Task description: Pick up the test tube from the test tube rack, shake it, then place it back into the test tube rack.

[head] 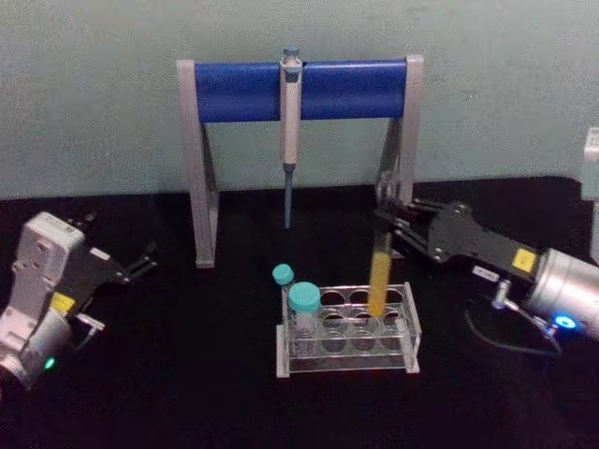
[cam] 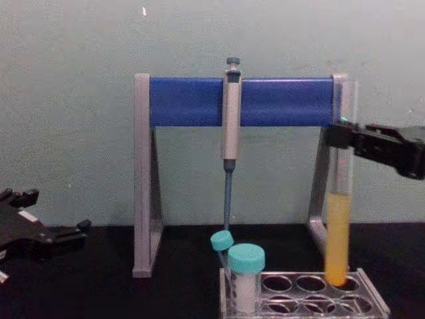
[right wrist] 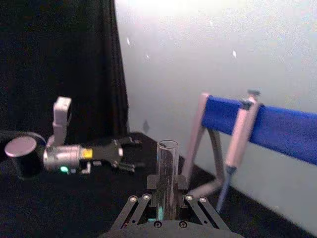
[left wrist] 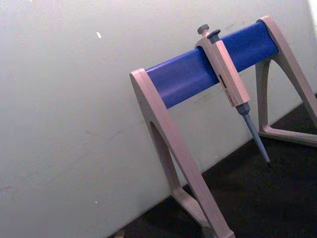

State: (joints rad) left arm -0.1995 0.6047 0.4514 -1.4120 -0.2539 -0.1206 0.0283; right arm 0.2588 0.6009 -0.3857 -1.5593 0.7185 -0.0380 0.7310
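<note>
The test tube (cam: 337, 232) gripped over the test tube rack (head: 346, 363)
The right gripper (cam: 340, 136) pinched its upper part, tip at the rack's back-right hole: barely lifted or nearly reseated. The left gripper (head: 140, 264) idled, fingers apart, well left of the rack.

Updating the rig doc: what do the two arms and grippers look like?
Left gripper: black linkage fingers, yellow label, white boxy wrist housing, green light. Right gripper: black linkage fingers, yellow label, silver cylindrical wrist with a blue light and a thin black cable.
</note>
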